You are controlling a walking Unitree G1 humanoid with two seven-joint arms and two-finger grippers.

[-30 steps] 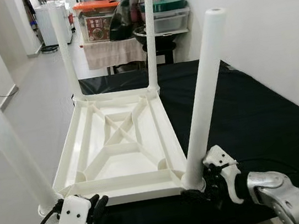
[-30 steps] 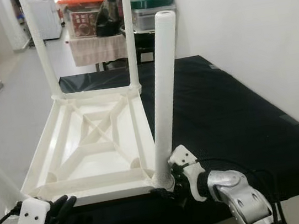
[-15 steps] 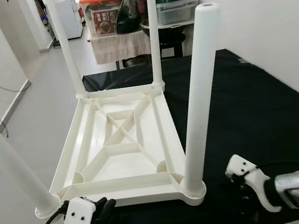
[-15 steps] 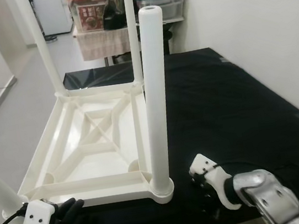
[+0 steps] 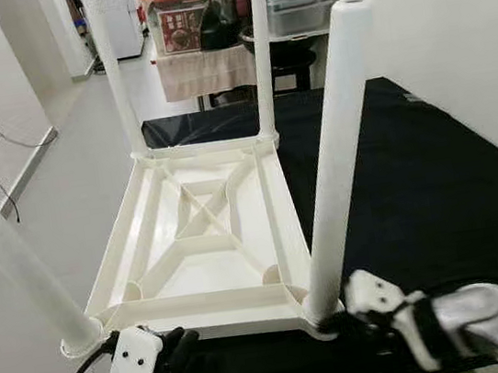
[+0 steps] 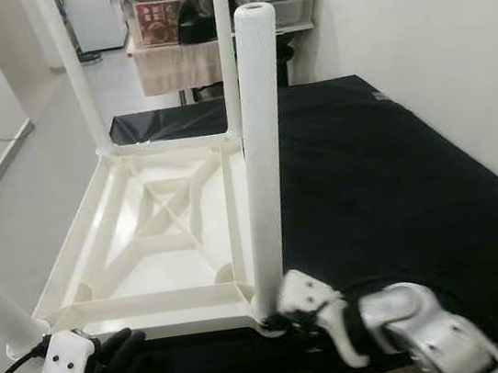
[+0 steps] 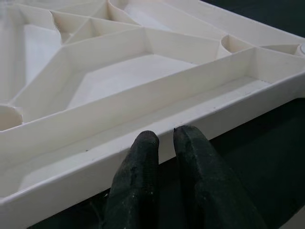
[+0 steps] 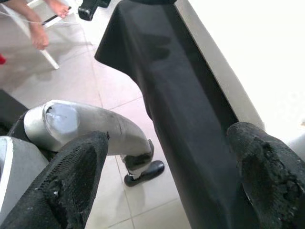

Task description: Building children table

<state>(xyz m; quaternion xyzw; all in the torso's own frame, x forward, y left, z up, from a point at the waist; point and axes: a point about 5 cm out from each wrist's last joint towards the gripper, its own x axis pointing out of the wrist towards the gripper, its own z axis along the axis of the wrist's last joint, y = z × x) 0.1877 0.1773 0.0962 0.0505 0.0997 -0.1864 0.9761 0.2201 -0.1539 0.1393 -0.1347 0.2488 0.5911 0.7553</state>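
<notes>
White table (image 5: 205, 239) lies upside down on black cloth (image 5: 415, 182), 4 legs up. Right gripper (image 5: 361, 324), fingers apart, sits at near-right leg (image 5: 333, 156) base. Left gripper (image 7: 164, 143), fingers together, touches near rim.

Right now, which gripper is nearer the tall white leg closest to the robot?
Right. The right gripper sits at the near leg's base; the left gripper is along the tabletop's near edge.

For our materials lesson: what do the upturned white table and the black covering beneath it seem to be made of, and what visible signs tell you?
Upturned table: probably moulded plastic, off-white with a soft sheen; its underside shows thin cast ribs and rounded corner sockets holding tubular legs.
Black covering: likely fabric, matte; it hangs over the edge in soft folds in the right wrist view.
</notes>
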